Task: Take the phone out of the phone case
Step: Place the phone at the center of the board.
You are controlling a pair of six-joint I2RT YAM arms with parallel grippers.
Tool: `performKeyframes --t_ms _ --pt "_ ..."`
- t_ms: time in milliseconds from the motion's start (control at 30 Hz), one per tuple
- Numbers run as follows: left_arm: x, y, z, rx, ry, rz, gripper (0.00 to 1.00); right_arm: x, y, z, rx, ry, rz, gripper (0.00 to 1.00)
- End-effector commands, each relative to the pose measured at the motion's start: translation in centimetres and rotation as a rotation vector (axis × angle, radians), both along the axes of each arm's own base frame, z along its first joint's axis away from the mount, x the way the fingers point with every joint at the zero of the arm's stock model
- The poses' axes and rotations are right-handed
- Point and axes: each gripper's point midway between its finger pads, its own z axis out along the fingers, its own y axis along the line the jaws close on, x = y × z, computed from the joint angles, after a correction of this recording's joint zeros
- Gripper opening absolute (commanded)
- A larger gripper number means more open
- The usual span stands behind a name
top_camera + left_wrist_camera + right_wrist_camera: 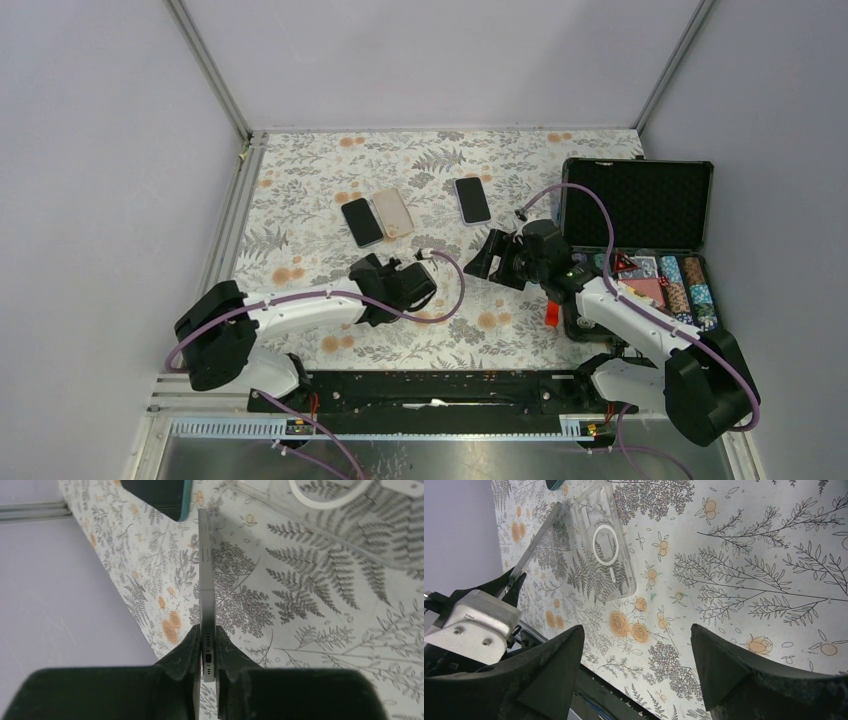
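Note:
In the left wrist view, a thin silver phone (206,580) stands on edge above the floral table, its port end pinched between the fingers of my left gripper (207,650), which is shut on it. The clear phone case (606,550), with a white ring on its back, lies flat and empty on the table just beyond my right gripper (636,630). That gripper hangs open above the cloth with nothing between its fingers. The right wrist view also shows the phone (541,535) edge-on beside the case. From above, my left gripper (400,285) and right gripper (497,258) face each other at mid-table.
A dark phone (362,222) and the phone case (393,213) lie side by side further back, with another phone (472,200) to their right. An open black poker chip case (640,205) stands at the right edge. Metal rails border the table.

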Motion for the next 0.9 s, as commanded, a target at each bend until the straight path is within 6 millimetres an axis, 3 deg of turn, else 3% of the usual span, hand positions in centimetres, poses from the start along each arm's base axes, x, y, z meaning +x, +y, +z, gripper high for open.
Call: performKeyframes --t_ms 0,200,300,500,567,733,867 --pt "-2.5 -1.0 -1.4 -0.039 0.193 -0.110 0.11 0.3 -0.1 0.6 -0.002 -0.019 -0.003 0.84" --pt "-2.5 0.9 -4.5 0.110 0.210 -0.108 0.12 0.1 -0.4 0.3 -0.004 -0.017 -0.010 0.84" --pt "-3.3 0.2 -5.6 0.093 0.289 -0.111 0.12 -0.1 -0.6 -0.1 -0.009 -0.011 -0.015 0.84" --pt "-3.3 -1.1 -6.1 0.040 0.297 -0.125 0.26 0.0 -0.8 0.3 -0.009 -0.028 -0.022 0.84" --pt "-3.5 -1.3 -6.3 0.034 0.312 -0.132 0.49 0.0 -0.9 0.4 -0.012 -0.036 -0.026 0.84" --pt "-3.8 -1.6 -6.4 0.030 0.335 -0.146 0.52 0.0 -1.2 0.3 -0.023 -0.038 -0.031 0.84" --pt "-3.6 -1.8 -4.8 -0.004 0.302 -0.140 0.52 0.1 -1.7 0.1 -0.056 -0.041 -0.034 0.84"
